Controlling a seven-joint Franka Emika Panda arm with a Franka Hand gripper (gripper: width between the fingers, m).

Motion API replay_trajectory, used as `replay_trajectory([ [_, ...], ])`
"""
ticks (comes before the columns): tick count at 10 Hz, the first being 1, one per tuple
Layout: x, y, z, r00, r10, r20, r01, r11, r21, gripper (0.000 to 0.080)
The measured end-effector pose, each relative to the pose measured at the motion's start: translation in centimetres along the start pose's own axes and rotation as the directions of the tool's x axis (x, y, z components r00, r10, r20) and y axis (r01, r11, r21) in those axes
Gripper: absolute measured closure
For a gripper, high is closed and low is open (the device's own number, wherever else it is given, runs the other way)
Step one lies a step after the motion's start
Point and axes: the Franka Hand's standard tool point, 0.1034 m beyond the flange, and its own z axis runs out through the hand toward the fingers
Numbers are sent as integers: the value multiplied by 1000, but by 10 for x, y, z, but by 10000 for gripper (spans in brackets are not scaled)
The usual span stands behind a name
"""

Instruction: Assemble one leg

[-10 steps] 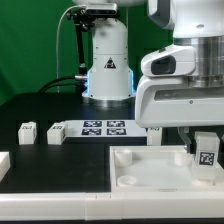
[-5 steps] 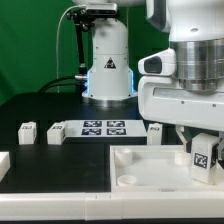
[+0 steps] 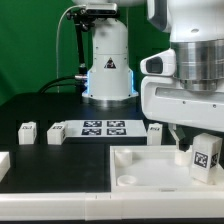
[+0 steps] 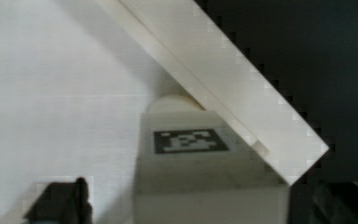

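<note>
My gripper (image 3: 206,165) is open around the leg (image 3: 207,157), a small white block with a black-and-white tag. The leg stands upright, turned at an angle, in the right end of the large white tray piece (image 3: 150,168), near a corner. In the wrist view the leg (image 4: 202,165) sits between the two dark fingers (image 4: 57,203), tag facing the camera, next to the tray's raised wall (image 4: 229,85). My gripper (image 4: 197,208) is low over the tray's floor.
Three more legs stand on the black table: two at the exterior view's left (image 3: 27,132) (image 3: 57,132) and one behind the tray (image 3: 154,131). The marker board (image 3: 105,127) lies between them. A white part (image 3: 3,163) lies at the left edge. The arm's base (image 3: 107,60) stands behind.
My gripper has opened and let go of the leg and the leg has turned on the spot. The tray piece and the other legs have not moved.
</note>
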Motion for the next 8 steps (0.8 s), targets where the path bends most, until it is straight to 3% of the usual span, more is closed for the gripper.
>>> replay_trajectory([
  [3,-9,-7,1,943,-333,3,333,943,-2,150],
  [6,-9,-6,0,785,-619,13,619,785,-4,150],
  [8,-6,-3,0,607,-794,14,795,607,-2,150],
])
